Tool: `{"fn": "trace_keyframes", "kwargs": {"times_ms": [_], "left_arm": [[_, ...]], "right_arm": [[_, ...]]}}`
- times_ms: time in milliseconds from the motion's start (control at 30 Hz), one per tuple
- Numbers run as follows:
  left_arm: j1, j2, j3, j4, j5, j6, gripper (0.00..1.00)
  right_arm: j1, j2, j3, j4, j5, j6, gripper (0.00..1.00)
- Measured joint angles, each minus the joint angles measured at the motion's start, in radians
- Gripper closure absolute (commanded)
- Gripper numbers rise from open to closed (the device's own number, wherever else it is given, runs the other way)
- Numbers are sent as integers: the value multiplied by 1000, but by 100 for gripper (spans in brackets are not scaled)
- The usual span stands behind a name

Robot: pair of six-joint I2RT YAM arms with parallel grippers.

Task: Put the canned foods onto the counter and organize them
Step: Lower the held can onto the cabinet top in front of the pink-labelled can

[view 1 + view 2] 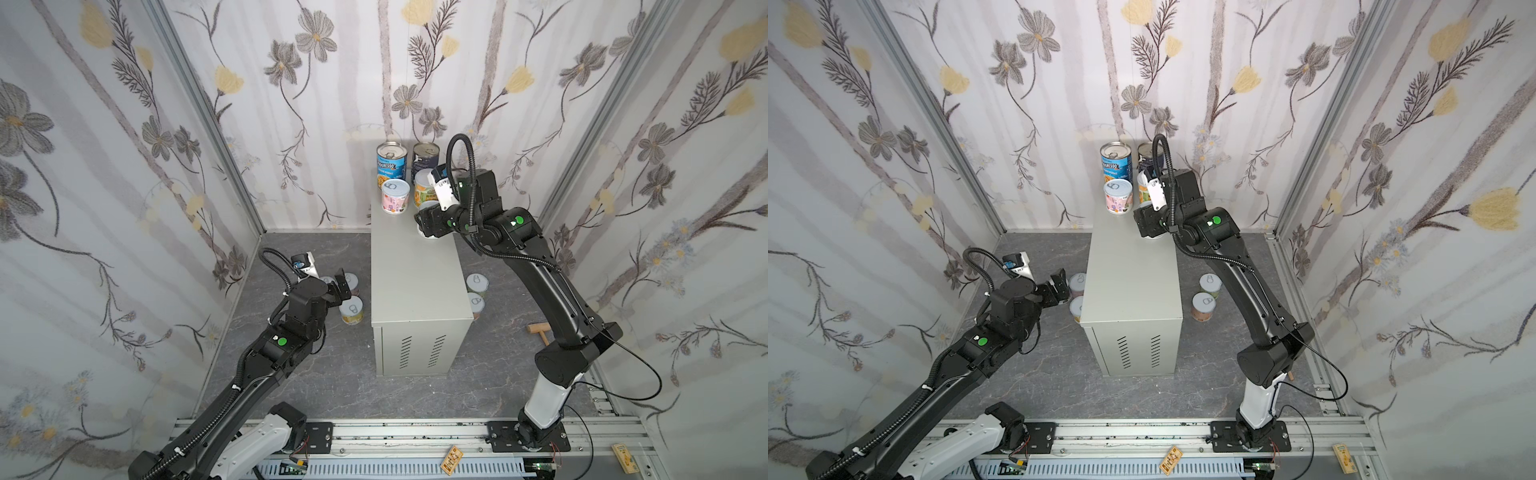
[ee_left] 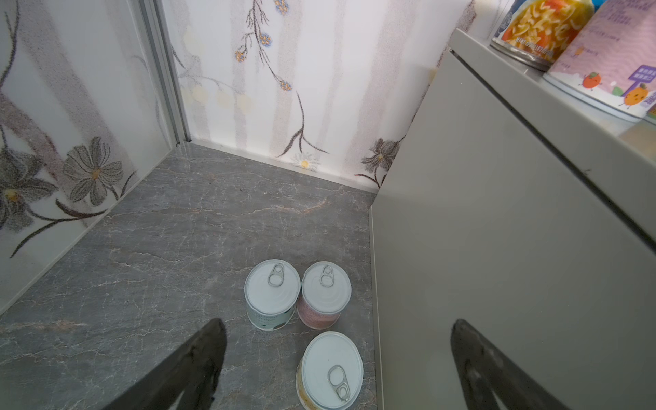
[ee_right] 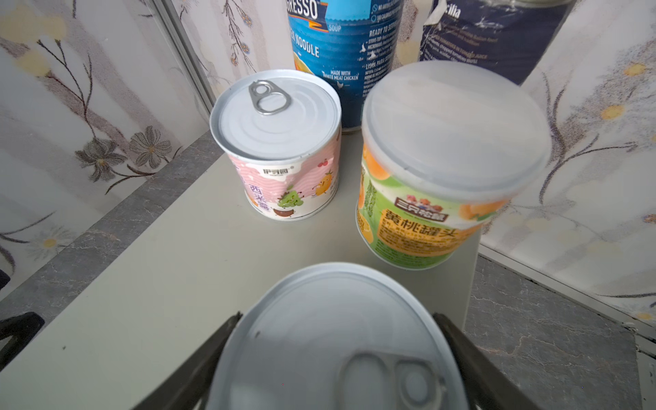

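Right gripper (image 3: 337,317): reached over the bench (image 3: 159,266), its jaws on either side of a white-lidded can (image 3: 333,337) and close against its wall; I could not tell whether they pressed it.
White-lidded can: stood upright on the bench top, between the jaws, near the bench's right edge.
Pink can (image 3: 280,142): stood just ahead of the right gripper, upright, pull-tab lid up.
Peach can (image 3: 436,159): stood ahead too, beside the pink can, under a plain plastic lid.
Blue Progresso can (image 3: 340,42): stood farther out, behind the pink can, at the back of the bench.
Dark navy can (image 3: 490,32): stood beside the Progresso can, behind the peach can.
Left gripper (image 2: 337,326): jaws spread wide with nothing between them, low beside the bench's left wall.
Three floor cans (image 2: 332,369): the nearest stood just ahead of the left gripper, in line with the gap between its fingers (image 2: 198,355); two more stood side by side beyond it, all upright on the floor (image 2: 177,230) along the bench wall.
Two floor cans (image 1: 476,284): stood below the right arm, on the floor against the bench's right side, well apart from both grippers.
Mallet (image 1: 539,331): lay on the floor near the right arm.
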Motion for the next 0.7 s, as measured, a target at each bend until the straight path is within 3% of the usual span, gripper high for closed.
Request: {"fn": "trace_keyframes", "kwargs": {"times_ms": [133,333,533,700], "left_arm": [[0,-1,0,0,0,-3,0],[0,-2,0,0,-4,-10,0],[0,11,0,0,-3,-17,0],[0,19,0,0,-3,-17,0]], "right_arm": [[0,-15,0,0,-13,0,3],[0,-89,-66,19,-29,8,0],[1,-170,-262,84,-30,27,5],[1,-188,-317,135,-18,35,13]]}}
